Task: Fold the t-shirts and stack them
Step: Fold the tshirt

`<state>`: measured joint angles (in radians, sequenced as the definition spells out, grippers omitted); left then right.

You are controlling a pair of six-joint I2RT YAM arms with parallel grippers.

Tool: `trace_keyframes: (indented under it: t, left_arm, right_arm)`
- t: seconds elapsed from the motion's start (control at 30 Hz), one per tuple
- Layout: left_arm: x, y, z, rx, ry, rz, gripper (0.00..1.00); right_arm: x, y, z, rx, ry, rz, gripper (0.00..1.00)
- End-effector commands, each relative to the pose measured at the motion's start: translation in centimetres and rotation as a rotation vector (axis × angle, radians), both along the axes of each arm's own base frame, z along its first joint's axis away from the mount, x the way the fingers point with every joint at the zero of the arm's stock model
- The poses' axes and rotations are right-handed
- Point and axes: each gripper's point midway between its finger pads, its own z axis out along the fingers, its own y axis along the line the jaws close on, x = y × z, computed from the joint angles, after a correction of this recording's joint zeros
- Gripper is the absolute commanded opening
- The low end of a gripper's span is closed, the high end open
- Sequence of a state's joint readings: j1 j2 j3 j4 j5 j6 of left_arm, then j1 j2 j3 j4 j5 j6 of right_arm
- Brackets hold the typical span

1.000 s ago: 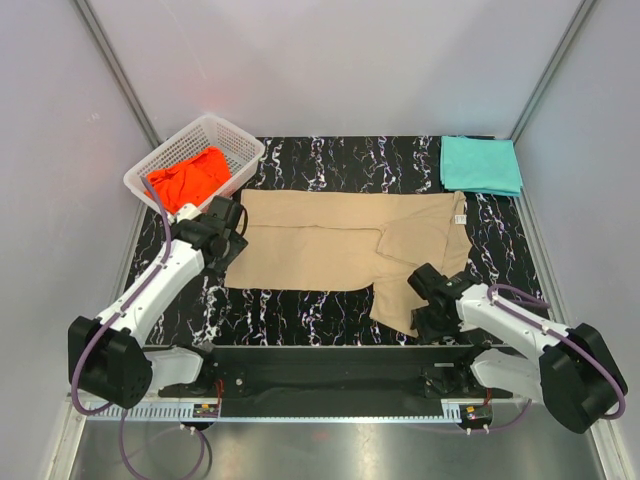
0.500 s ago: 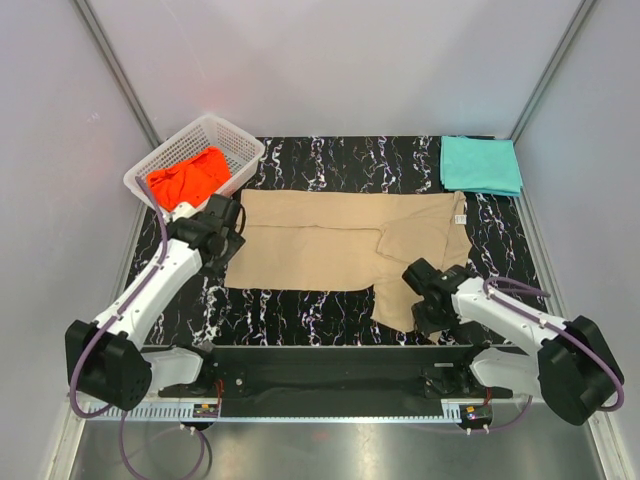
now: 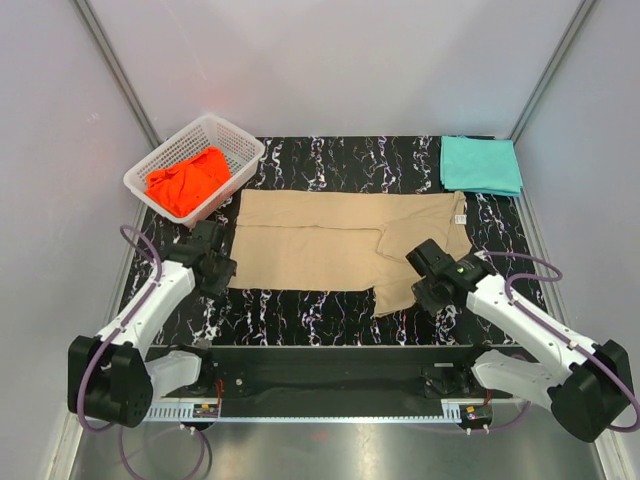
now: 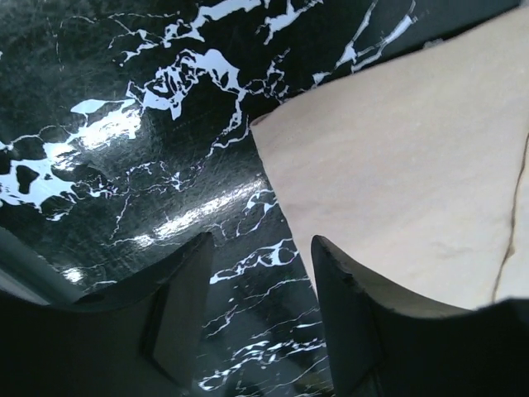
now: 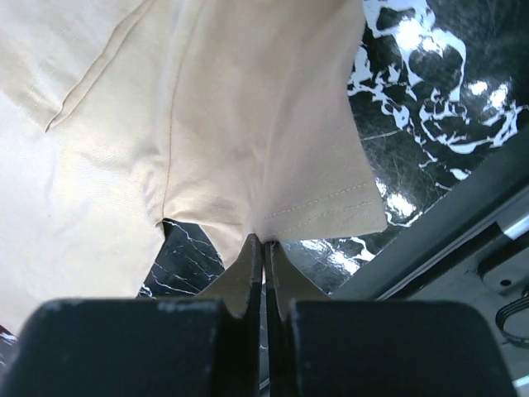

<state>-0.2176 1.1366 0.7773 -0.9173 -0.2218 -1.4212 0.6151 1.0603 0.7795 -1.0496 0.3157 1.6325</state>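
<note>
My left arm and right arm are white shells between chunky black joints, each trailing a thin purple cable. My left end effector and right end effector are black with tapering fingers.

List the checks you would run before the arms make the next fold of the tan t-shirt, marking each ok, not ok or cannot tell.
1. Sleeve grip: right pincer is shut on the tan t-shirt at its sleeve hem: ok.
2. Corner grip: left pincer is open and holds nothing, with the shirt's near left corner just beside it: not ok.
3. Shirt body lies flat: ok.
4. Stack spot: teal t-shirt lies folded at the far right corner, apart from the tan one: ok.
5. Clutter: orange-red t-shirt sits inside the basket: ok.
6. How many cloth layers the right grip catches: cannot tell.
</note>
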Motion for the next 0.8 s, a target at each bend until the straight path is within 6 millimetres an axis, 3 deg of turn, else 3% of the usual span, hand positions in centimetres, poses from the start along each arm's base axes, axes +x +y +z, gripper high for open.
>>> trace_keyframes:
  t: [0.0, 0.2, 0.33, 0.47, 0.6, 0.77]
  left_arm:
    - [1.6, -0.1, 0.2, -0.072, -0.078, 0.117, 0.55]
    - [2.0, 0.9, -2.5, -0.04, 0.045, 0.187, 0.51]
    - [1.8, 0.5, -4.5, -0.052, 0.112, 0.202, 0.5]
    - [1.3, 1.0, -5.5, -0.033, 0.113, 0.234, 0.5]
    - [2.1, 1.3, -5.9, -0.022, 0.07, 0.232, 0.47]
    - [2.7, 1.2, -6.7, -0.008, 0.095, 0.216, 0.43]
  right_arm:
    - [1.2, -0.3, 1.4, -0.048, -0.08, 0.069, 0.0]
    - [2.0, -1.2, 2.9, -0.105, -0.151, 0.121, 0.0]
    - [2.1, -1.1, 3.5, -0.102, -0.184, 0.163, 0.0]
    - [2.0, -0.8, 3.2, -0.081, -0.209, 0.203, 0.0]
    - [1.7, -1.0, 2.3, -0.09, -0.213, 0.227, 0.0]
    - [1.7, -1.6, 2.7, -0.12, -0.235, 0.246, 0.0]
